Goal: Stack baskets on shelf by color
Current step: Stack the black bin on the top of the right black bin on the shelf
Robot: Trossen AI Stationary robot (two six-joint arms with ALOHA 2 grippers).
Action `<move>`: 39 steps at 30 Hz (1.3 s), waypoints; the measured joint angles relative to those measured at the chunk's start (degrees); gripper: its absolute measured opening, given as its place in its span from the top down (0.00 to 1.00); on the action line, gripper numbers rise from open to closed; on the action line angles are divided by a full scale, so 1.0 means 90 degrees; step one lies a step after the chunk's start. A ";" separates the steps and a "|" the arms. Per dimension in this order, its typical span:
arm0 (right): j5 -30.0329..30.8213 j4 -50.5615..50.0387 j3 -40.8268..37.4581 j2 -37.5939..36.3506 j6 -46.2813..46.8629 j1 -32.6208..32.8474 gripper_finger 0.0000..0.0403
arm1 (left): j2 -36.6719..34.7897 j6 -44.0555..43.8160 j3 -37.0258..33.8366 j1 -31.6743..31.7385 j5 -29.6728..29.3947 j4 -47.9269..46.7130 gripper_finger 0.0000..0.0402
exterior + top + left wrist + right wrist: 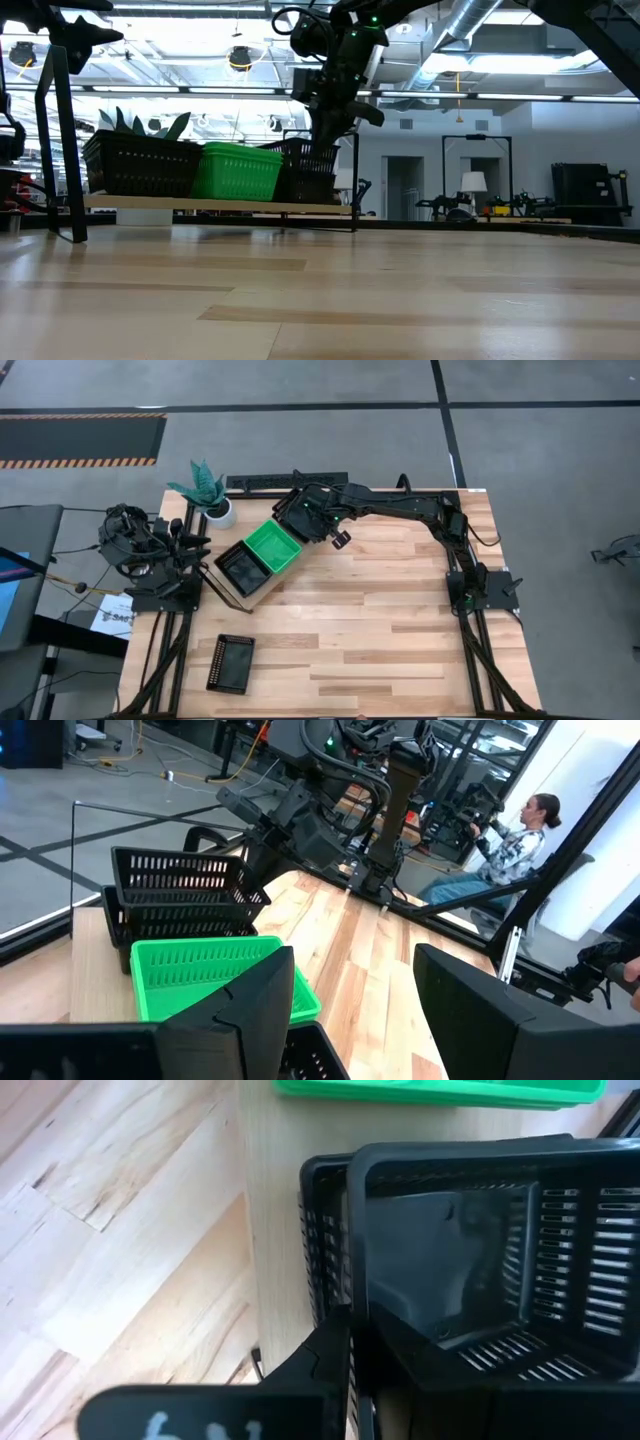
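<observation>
Green basket (273, 546) between black baskets (241, 568) on shelf (262, 592).

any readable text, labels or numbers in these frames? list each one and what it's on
"SA..." – start of a printed word on the white sheet lying beside the left arm's base; the rest is cut off or too small to read.
White handwritten marks on the right claw's dark body: cropped and blurred, unreadable.
Baskets, shelf and tabletop: no text visible.

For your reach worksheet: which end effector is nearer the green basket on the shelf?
Right. The right end effector hangs just beside the green basket, gripping a black basket; the left end effector waits farther off.
</observation>
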 joint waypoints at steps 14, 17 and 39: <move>-0.0038 0.0011 0.0000 0.0000 0.0000 -0.0007 0.87 | 0.0002 0.0000 0.0000 -0.0002 0.0000 0.0000 0.51; -0.0037 0.0011 0.0000 0.0000 0.0001 -0.0007 0.87 | 0.0001 0.0000 0.0000 -0.0001 0.0000 0.0000 0.51; -0.0039 0.0070 0.0002 0.0000 0.0175 -0.0017 0.73 | 0.0000 0.0000 0.0000 0.0000 0.0002 0.0000 0.51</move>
